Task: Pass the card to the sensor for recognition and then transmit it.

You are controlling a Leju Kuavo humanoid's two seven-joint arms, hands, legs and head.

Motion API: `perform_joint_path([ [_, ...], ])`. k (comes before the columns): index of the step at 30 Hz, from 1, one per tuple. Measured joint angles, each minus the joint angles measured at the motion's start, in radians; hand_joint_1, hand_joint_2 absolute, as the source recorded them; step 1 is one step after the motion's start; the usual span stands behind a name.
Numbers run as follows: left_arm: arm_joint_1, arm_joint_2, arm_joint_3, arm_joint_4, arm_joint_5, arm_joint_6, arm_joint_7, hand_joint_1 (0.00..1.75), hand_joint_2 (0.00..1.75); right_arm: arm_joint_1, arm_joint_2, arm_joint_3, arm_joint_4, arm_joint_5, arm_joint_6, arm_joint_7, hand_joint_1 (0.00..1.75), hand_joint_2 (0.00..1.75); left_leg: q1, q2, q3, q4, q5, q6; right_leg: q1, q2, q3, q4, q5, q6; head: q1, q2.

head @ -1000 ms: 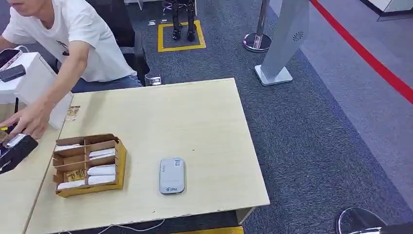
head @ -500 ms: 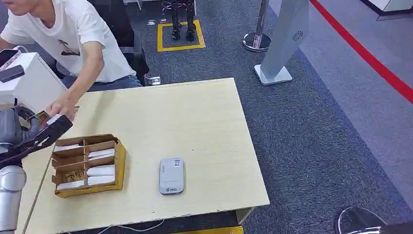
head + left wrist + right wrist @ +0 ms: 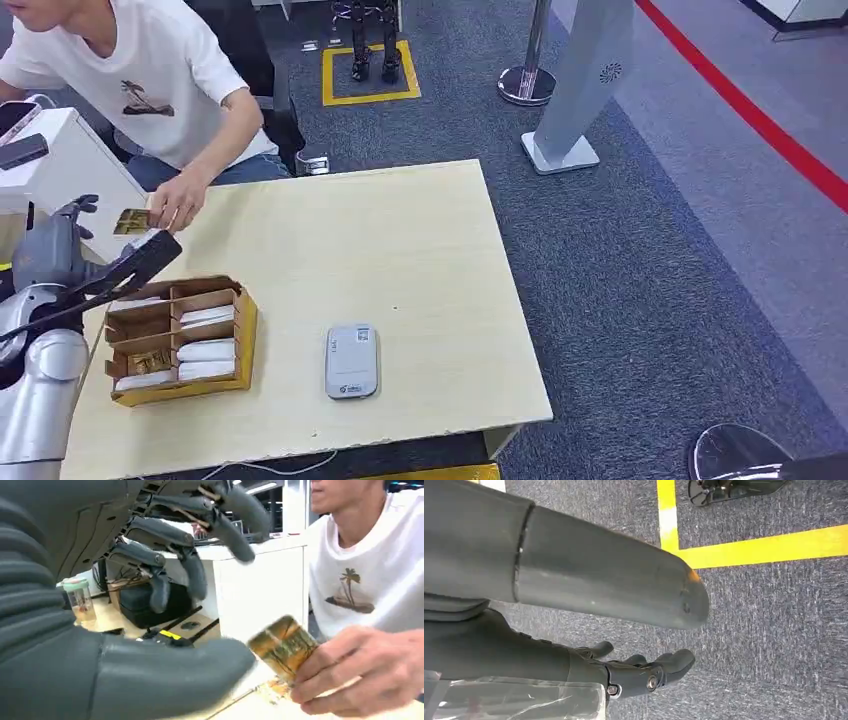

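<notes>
Grey carpet runs around a pale wooden table [image 3: 400, 260], with a yellow square marked on the floor at the far side and a red line crossing the far right. On the table you have a cardboard tray [image 3: 245, 340] near the left edge, split into compartments that hold white cards and one gold-patterned one. Just to its right, close to the table's near edge, lies the grey sensor [image 3: 352, 361], flat, its logo end toward the near edge.

At the far left a person in a white T-shirt leans over the table corner. Their hand [image 3: 180, 208] holds the card [image 3: 132, 221], gold and patterned, out toward your robot's left hand [image 3: 95, 265]. From the left wrist view you can see that card [image 3: 282, 646] pinched in the person's fingers [image 3: 365, 672], just beside the tip of the robot's thumb [image 3: 170, 672], but you cannot tell whether it touches. The left hand is wide, its dark fingers [image 3: 192, 570] spread above the thumb with nothing between them. It sits raised above the left edge of the table, just far of the tray.

Your right hand [image 3: 589, 630] hangs over the carpet beside a yellow floor line; the thumb is extended and the fingers [image 3: 654, 670] are loosely curled with nothing in them. It counts as open.

A white cabinet [image 3: 70, 165] stands at the far left beside the person.
</notes>
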Motion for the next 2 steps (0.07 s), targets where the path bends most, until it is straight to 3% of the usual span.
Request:
perform_joint_path([
  [2,0.001,-0.005,0.000,-0.001,0.036,0.004,-0.007,0.00,0.00,0.000,0.000,0.000,0.000,-0.006,0.000,0.000,0.00,0.00,0.000,0.000,0.000,0.000,0.000,0.000,0.000,0.000,0.000,0.000,0.000,0.000,0.000,0.000],
])
